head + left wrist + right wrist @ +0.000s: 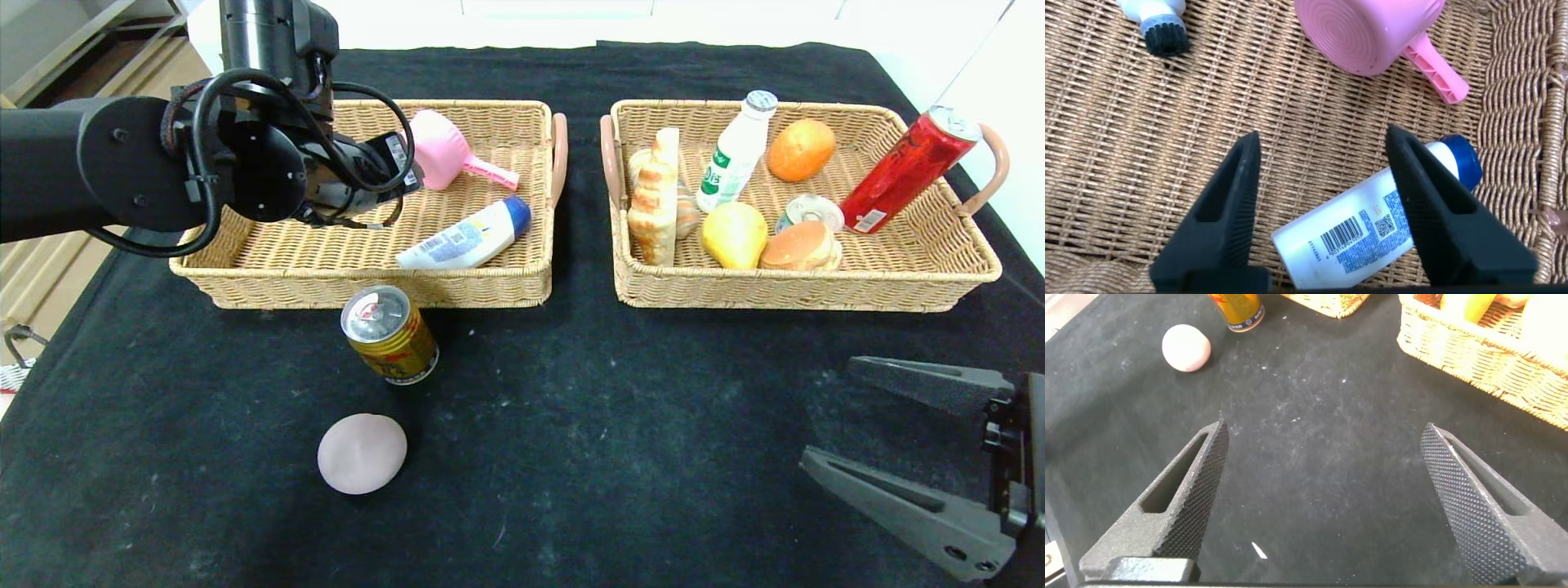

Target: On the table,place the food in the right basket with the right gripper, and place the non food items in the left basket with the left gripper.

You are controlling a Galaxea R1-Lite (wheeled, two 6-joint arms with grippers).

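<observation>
**Lotion bottle released in the left basket; can and bun left on the desk**

The left gripper point(1323, 204) hangs over the left basket point(245, 286) with its jaws spread and empty; the white lotion bottle point(1372, 229) with the blue cap lies on the wicker right beneath them, beside the pink scoop point(1372, 37). The right gripper point(1323, 498) hovers low over the bare desk point(612, 449), jaws wide apart, grasping nothing. The gold drink can point(390, 335) stands just before the left basket, and the pale round bun point(362, 453) lies near it, both well apart from the right basket point(800, 290). Risks: a jaw could nudge the bottle as the arm lifts, and the long reach across for the can could tip it or set the bun rolling.
</observation>
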